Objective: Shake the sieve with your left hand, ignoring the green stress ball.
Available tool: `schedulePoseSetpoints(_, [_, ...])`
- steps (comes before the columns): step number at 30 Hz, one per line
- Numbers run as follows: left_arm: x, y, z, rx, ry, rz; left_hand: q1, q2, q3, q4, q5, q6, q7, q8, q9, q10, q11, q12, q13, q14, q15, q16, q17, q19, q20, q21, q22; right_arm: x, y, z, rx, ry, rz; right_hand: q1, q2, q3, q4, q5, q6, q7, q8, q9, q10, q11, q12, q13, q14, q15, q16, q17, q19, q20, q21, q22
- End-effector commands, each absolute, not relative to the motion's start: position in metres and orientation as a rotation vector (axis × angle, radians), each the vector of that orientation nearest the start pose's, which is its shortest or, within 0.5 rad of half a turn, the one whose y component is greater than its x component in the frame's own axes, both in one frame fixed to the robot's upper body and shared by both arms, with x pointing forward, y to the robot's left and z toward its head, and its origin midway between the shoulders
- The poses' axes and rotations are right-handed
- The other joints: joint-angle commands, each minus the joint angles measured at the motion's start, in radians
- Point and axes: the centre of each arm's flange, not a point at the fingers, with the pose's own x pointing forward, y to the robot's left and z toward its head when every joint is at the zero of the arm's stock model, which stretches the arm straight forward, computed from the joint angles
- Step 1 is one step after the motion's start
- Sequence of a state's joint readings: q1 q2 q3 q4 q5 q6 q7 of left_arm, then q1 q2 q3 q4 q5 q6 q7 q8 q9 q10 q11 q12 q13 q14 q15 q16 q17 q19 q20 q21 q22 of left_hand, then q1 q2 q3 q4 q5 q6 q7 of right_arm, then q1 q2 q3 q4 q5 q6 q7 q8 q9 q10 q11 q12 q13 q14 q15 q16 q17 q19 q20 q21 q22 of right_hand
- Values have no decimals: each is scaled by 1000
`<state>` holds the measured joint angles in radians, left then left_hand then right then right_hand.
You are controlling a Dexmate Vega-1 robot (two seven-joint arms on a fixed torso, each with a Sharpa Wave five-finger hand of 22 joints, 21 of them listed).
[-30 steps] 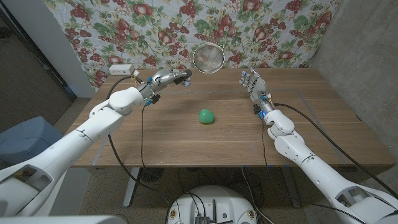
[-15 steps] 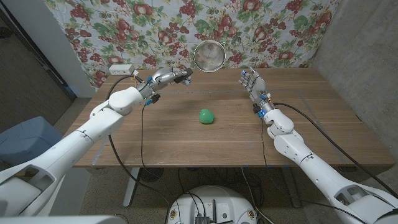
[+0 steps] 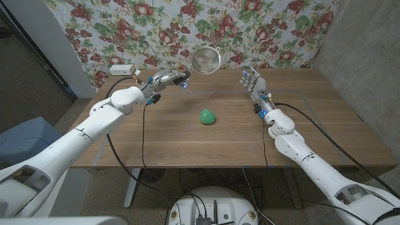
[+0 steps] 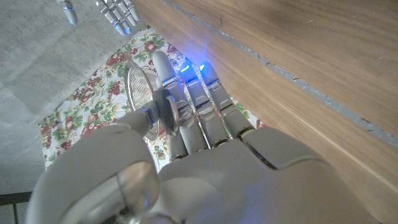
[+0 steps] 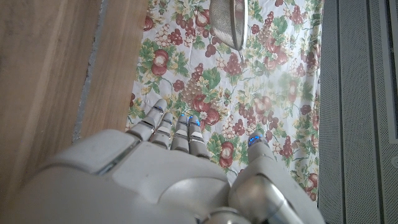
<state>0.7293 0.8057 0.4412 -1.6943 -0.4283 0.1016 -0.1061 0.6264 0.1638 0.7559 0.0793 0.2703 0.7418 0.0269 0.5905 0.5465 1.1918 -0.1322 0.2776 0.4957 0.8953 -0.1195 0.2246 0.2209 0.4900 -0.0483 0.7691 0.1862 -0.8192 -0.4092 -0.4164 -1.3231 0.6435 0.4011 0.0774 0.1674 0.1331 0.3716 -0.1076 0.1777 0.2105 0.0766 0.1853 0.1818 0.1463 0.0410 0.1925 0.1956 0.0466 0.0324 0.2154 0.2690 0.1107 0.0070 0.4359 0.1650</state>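
On table (image 3: 156,131): 1 ball (image 3: 207,117), 1 sieve (image 3: 205,59) aloft

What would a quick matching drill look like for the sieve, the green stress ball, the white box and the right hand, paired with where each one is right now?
Things:
1. sieve
2. green stress ball
3. white box
4. right hand

Places or states:
A. lying on the wooden table near its middle
B. held up above the table's far edge by the left hand
C. fingers apart, holding nothing, at the far right of the table
D. at the table's far left corner

Pairs: 1-B, 2-A, 3-D, 4-C
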Motion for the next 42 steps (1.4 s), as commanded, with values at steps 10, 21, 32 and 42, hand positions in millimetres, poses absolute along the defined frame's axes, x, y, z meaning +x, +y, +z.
schedulePoseSetpoints(10, [611, 272, 64, 481, -188, -247, 22, 29, 16, -6, 2, 14, 14, 9, 3, 64, -41, -5, -4, 15, -109, 6, 2, 19, -33, 13, 1, 641, -221, -3, 110, -729, 343, -8, 6, 2, -2, -1, 6, 2, 4, -1, 5, 4, 6, 2, -2, 2, 10, -2, 9, 2, -11, 3])
schedulePoseSetpoints(21, [610, 272, 63, 480, -189, -254, 22, 30, 19, -7, 0, 14, 17, 11, 3, 63, -41, -12, -13, 16, -108, 5, 1, 20, -32, 16, 1, 639, -221, -3, 109, -732, 343, -8, 6, 3, -3, -1, 6, 1, 4, -1, 5, 2, 5, 2, -3, 3, 10, -3, 11, 2, -15, 3])
schedulePoseSetpoints(32, [608, 271, 62, 479, -212, -271, 22, 30, 21, -7, -3, 14, 19, 11, 3, 60, -42, -14, -13, 16, -108, 3, 0, 18, -34, 18, 1, 637, -222, -5, 111, -732, 343, -9, 6, 3, -3, -1, 6, 2, 4, -1, 5, 3, 6, 2, -4, 4, 10, -5, 12, 2, -22, 4])
schedulePoseSetpoints(42, [606, 268, 65, 503, -392, -335, 19, 27, 21, -5, -5, 9, 9, 13, 10, 57, -45, -13, -9, 14, -107, 1, -1, 10, -40, 17, 1, 635, -222, -6, 110, -735, 344, -10, 6, 4, -3, -1, 6, 1, 4, -1, 6, 4, 6, 2, -3, 4, 10, -7, 15, 2, -27, 4])
